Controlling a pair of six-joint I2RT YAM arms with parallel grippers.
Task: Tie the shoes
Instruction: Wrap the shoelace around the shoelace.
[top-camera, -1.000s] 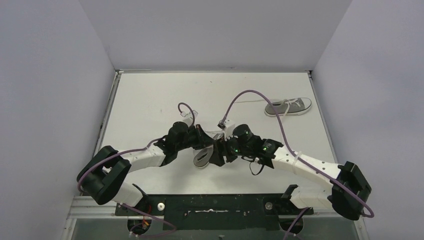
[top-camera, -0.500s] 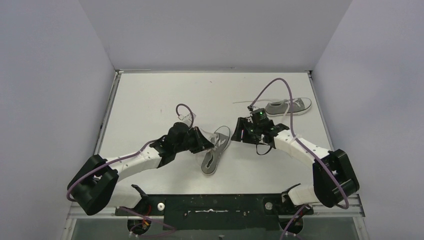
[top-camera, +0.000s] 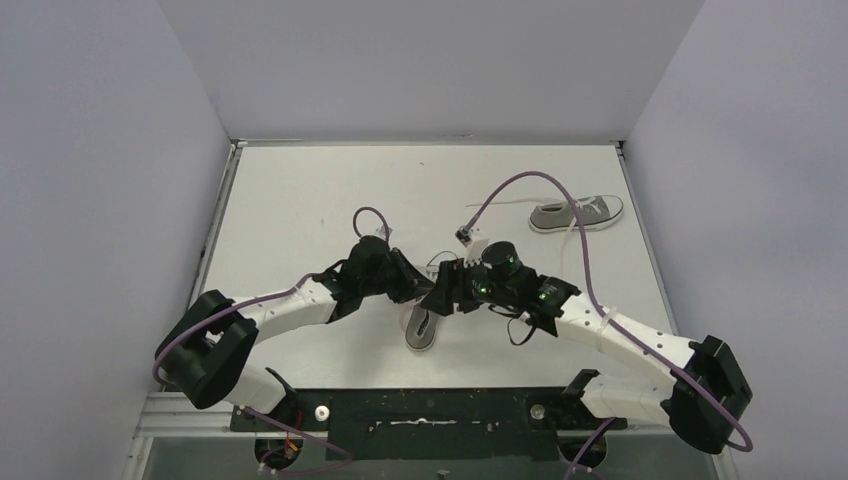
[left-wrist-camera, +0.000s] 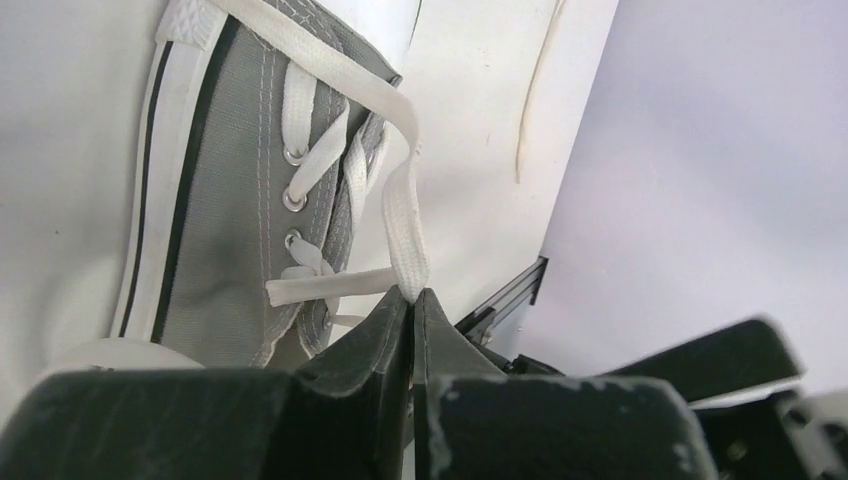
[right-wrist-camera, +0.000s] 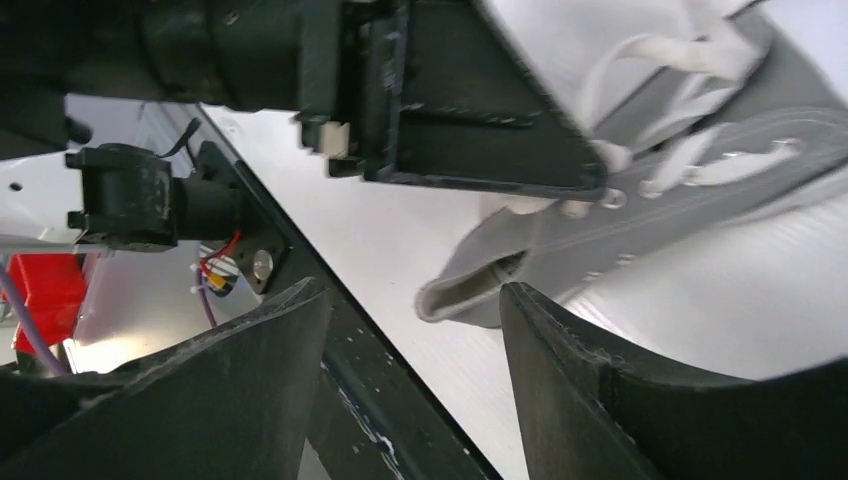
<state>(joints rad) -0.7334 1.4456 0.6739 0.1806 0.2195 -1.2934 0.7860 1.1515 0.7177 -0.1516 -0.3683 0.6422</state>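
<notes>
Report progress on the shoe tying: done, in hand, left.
Done: no bow visible yet. In hand: the left gripper pinches one lace of the near shoe; the right gripper stands open beside it. Left: knot this shoe, then the far shoe, which also looks untied.

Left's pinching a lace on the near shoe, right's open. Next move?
Probably ease the open right gripper toward the eyelets of the small grey canvas sneaker for a second lace strand: the left gripper pinches one flat white lace, and the right holds nothing.
</notes>
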